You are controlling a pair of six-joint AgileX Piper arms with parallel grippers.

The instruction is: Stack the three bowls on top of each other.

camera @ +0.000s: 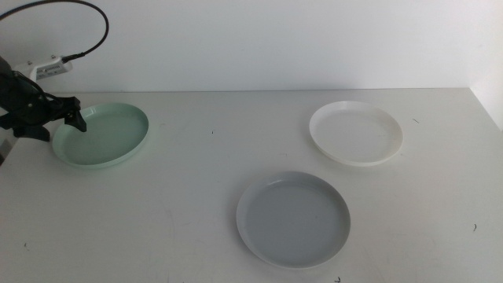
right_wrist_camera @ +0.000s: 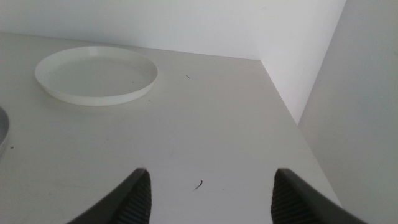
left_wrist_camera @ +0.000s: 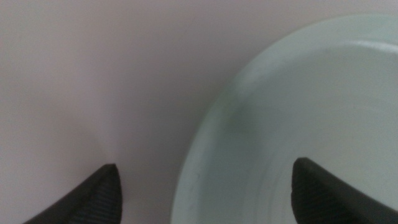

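Observation:
The mint green bowl (camera: 106,135) lies at the table's left. My left gripper (camera: 72,116) hovers at its left rim. In the left wrist view this gripper (left_wrist_camera: 205,186) is open, one jaw over the bare table and the other over the green bowl (left_wrist_camera: 298,106), with the rim between them. The pale grey bowl (camera: 293,218) sits front and centre. At the right rear rests the white bowl (camera: 355,132), also seen in the right wrist view (right_wrist_camera: 96,74). My right gripper (right_wrist_camera: 208,193) is open above the bare table, apart from the bowls and outside the middle view.
A white wall runs along the table's back, and another wall (right_wrist_camera: 348,93) closes the table's right side. A black cable (camera: 86,23) loops above the left arm. A sliver of the grey bowl (right_wrist_camera: 2,127) shows in the right wrist view.

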